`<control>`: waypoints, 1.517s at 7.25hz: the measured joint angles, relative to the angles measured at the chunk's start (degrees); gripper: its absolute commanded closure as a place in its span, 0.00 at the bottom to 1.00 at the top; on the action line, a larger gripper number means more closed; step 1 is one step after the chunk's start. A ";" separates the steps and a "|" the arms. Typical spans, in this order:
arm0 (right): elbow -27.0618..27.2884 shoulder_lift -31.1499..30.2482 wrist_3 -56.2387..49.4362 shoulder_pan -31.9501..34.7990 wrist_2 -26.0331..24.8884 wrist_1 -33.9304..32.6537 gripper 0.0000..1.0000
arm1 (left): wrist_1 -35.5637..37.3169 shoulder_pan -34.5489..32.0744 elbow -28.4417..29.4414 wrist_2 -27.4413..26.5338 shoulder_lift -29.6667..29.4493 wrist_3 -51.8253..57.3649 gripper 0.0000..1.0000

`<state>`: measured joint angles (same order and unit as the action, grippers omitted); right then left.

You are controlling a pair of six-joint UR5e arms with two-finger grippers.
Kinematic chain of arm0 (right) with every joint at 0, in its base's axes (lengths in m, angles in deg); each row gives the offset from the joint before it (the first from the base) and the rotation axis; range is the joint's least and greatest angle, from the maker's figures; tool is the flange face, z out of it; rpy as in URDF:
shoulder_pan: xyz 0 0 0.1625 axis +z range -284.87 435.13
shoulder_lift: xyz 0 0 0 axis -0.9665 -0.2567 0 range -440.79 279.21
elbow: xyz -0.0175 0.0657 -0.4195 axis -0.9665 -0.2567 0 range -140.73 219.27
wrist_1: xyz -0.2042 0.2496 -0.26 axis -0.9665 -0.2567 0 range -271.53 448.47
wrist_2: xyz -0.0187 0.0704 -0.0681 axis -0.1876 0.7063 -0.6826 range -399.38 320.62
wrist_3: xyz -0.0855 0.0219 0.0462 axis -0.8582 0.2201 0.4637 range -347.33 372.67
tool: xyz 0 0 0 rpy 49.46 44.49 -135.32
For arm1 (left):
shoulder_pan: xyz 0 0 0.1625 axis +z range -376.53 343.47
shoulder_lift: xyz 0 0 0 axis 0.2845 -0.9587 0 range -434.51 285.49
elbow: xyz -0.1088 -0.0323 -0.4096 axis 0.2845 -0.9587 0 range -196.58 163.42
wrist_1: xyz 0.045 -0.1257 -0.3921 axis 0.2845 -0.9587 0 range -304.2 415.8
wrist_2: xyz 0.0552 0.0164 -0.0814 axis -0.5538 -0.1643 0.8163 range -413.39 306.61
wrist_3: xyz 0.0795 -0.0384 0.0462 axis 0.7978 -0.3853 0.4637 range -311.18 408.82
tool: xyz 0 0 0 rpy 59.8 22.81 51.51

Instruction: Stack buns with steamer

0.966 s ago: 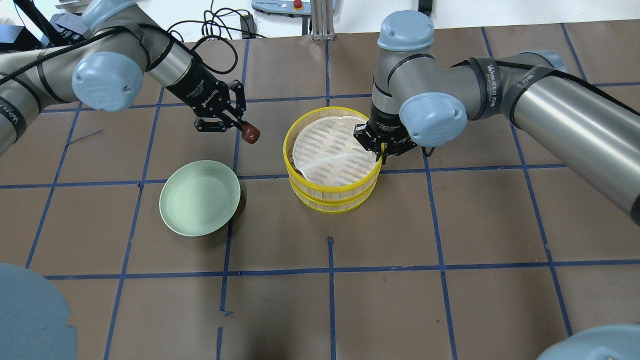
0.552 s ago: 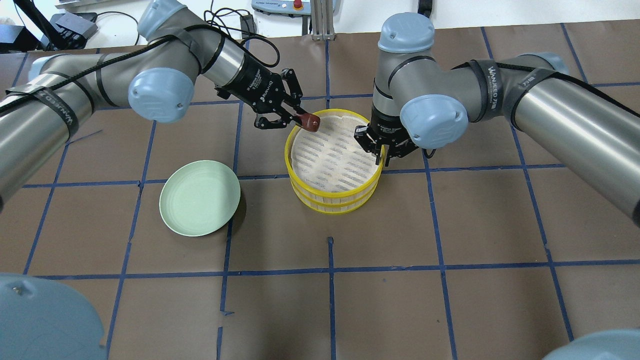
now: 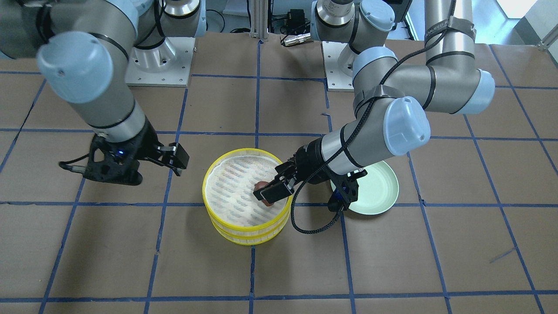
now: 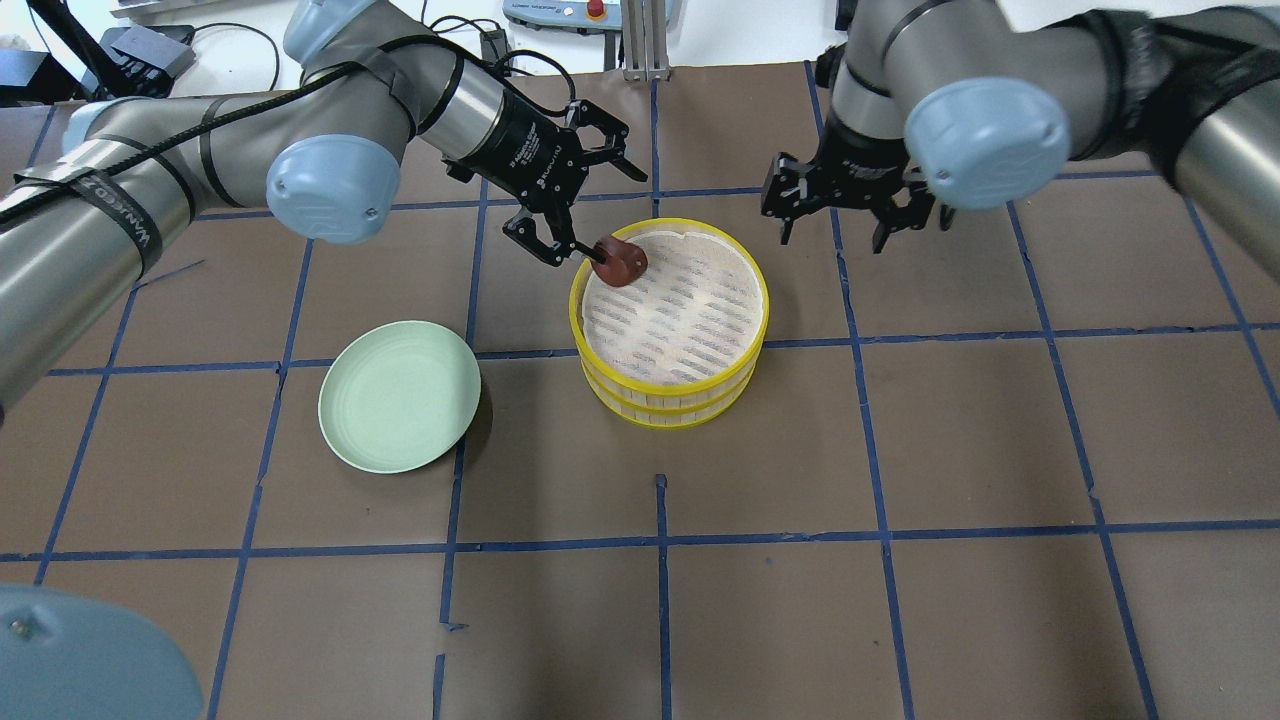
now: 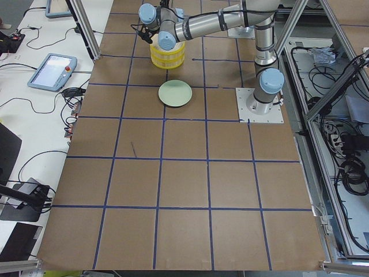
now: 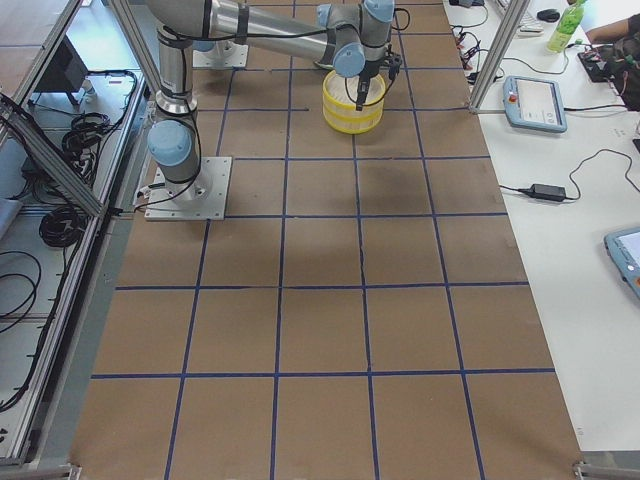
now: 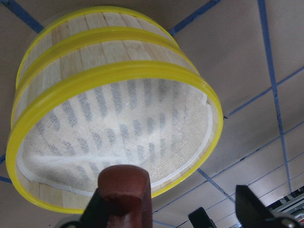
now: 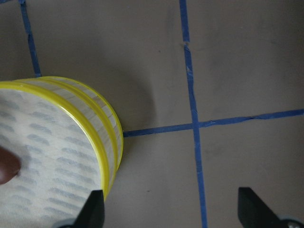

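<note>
The left hand [image 4: 598, 218] is open, with the reddish-brown bun [image 4: 622, 263] against one fingertip, just inside the steamer [image 4: 665, 395] rim beneath. Retract vertically and avoid sideways drag, which could carry the bun out. The right hand [image 4: 835, 238] is open and empty.

Glowing bright and even across the brown paper-covered table [image 4: 900, 450]. Throwing a soft dark shadow beside the pale green round plate [image 4: 398, 410]. Blurring the oblong reddish-brown bun [image 7: 124, 194] close to the left wrist lens, slightly smearing the right arm's grey-blue joint cap [image 4: 985, 115].
</note>
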<state>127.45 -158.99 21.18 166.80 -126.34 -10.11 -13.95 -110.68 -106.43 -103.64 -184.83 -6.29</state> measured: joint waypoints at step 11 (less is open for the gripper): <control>-2.20 -9.71 -9.69 -0.29 -3.22 10.96 0.00 | -28.96 0.05 8.66 -42.21 18.01 48.00 0.00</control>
<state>125.26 -168.70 11.50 166.51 -129.56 0.85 -42.91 -110.63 -97.77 -145.86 -166.83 41.71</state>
